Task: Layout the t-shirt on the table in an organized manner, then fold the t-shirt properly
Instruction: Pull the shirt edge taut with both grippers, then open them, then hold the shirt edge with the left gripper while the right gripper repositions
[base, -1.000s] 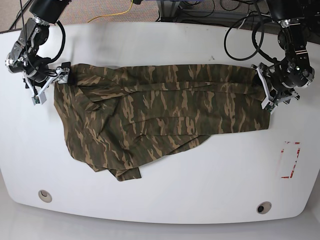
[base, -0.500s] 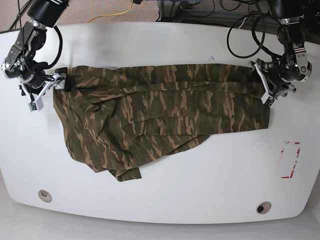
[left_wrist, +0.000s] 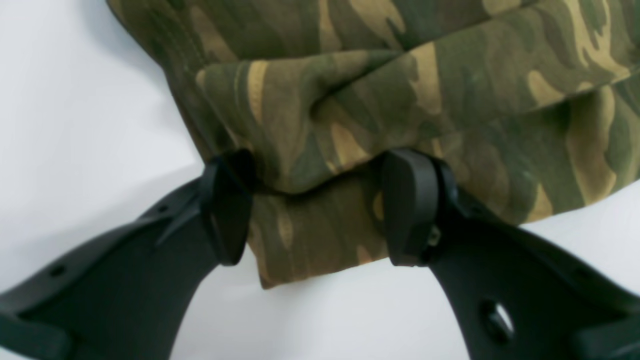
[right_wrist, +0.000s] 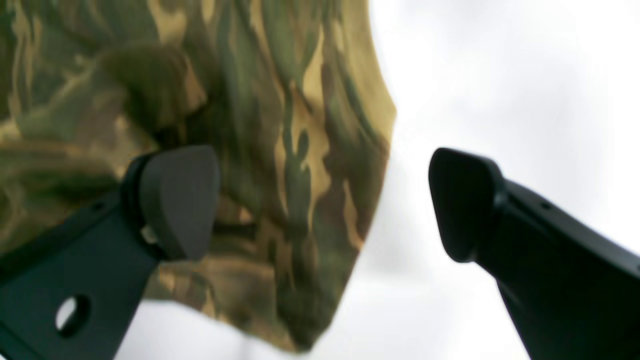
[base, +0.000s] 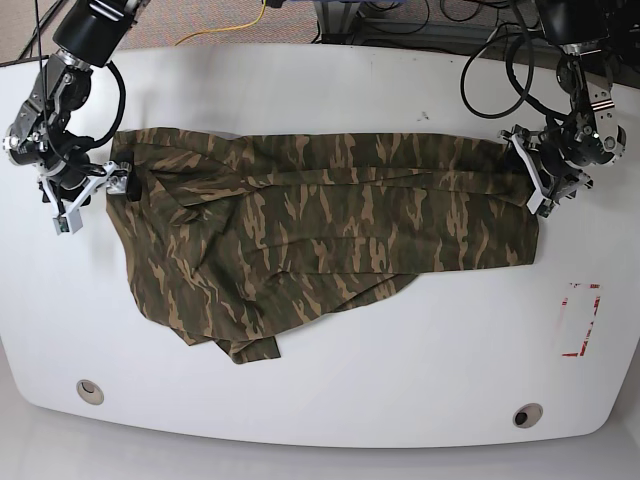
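The camouflage t-shirt (base: 320, 230) lies stretched wide across the white table (base: 400, 380), its lower left part bunched into a fold. In the base view my left gripper (base: 537, 180) is at the shirt's right edge. In the left wrist view that gripper (left_wrist: 318, 210) stands open, its black fingers straddling a folded corner of the t-shirt (left_wrist: 400, 100). My right gripper (base: 100, 188) is at the shirt's left edge. The right wrist view shows it (right_wrist: 325, 200) open, with the t-shirt (right_wrist: 280, 150) edge beside one finger and bare table before the other.
A red tape outline (base: 580, 320) marks the table's right side. Two round grommet holes (base: 90, 391) (base: 527, 415) sit near the front edge. Black cables (base: 480, 70) hang behind the right-hand arm at the back edge.
Both grippers have drawn slightly outward at the shirt's ends. The shirt's top edge now lies a little straighter and its left corner further left.
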